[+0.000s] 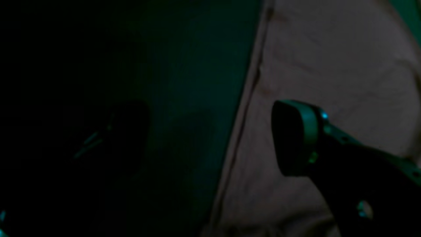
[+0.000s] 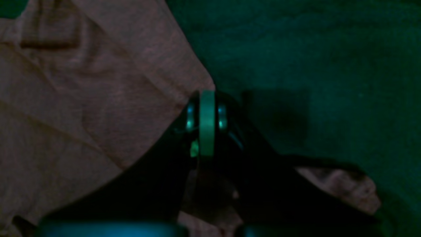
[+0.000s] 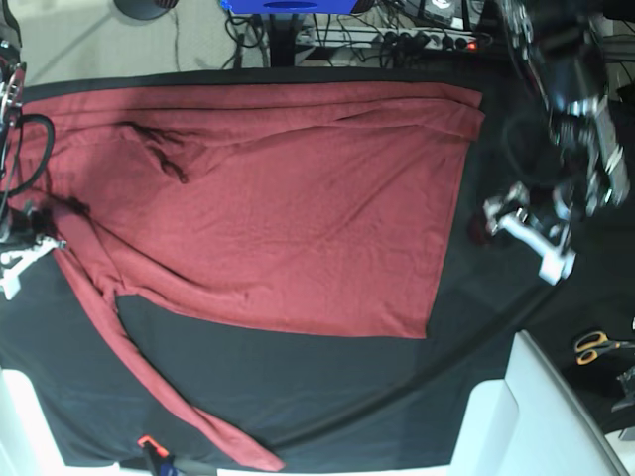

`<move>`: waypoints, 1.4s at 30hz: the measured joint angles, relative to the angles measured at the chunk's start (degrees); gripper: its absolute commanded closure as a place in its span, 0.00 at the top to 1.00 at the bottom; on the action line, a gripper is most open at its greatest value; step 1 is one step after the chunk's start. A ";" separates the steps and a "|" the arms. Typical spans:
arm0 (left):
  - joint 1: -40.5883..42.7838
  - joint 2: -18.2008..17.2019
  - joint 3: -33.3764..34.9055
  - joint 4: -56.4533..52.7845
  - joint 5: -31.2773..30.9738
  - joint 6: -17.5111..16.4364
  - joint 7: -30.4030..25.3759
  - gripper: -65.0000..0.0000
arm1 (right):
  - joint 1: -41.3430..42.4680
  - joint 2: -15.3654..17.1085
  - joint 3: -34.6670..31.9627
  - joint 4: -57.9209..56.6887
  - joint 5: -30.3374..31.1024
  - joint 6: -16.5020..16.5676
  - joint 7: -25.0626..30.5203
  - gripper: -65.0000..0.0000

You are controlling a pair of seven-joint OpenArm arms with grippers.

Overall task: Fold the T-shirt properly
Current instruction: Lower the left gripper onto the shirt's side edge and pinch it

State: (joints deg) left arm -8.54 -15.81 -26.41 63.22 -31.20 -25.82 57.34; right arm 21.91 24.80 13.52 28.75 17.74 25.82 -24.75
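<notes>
The T-shirt (image 3: 288, 208) lies spread flat on the black table cloth (image 3: 327, 377), one long sleeve (image 3: 149, 387) trailing toward the front edge. In the base view my right gripper (image 3: 28, 250) sits at the shirt's left edge, where the sleeve begins. In the right wrist view its jaws are pressed together at the tip (image 2: 207, 98), right on a corner of the shirt (image 2: 98, 98), with cloth bunched under the fingers. My left gripper (image 3: 527, 236) hovers open just off the shirt's right edge. The left wrist view shows one finger (image 1: 296, 138) over the shirt (image 1: 345, 65); the other is lost in shadow.
A white board (image 3: 541, 416) juts in at the front right, with scissors (image 3: 593, 345) beyond it. Cables and a power strip (image 3: 437, 38) run along the back. A small orange-tipped tool (image 3: 149, 448) lies at the front left edge.
</notes>
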 measured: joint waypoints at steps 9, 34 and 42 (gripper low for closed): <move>-14.53 1.09 2.10 -24.44 1.86 -0.31 -8.41 0.87 | -0.02 -0.09 -0.02 0.00 -0.04 -0.13 -0.31 0.00; -8.66 4.13 11.37 -18.38 1.14 -0.50 -9.05 0.00 | -0.04 -0.02 -0.02 0.00 -0.02 -0.09 -0.11 0.00; 0.15 3.89 11.28 -3.56 2.27 0.96 -3.98 0.00 | -0.22 -0.02 -0.02 0.00 0.00 0.07 -0.09 0.00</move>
State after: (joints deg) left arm -8.38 -11.92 -15.14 59.66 -28.93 -24.86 53.36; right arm 21.69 24.77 13.50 28.75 17.74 25.89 -24.84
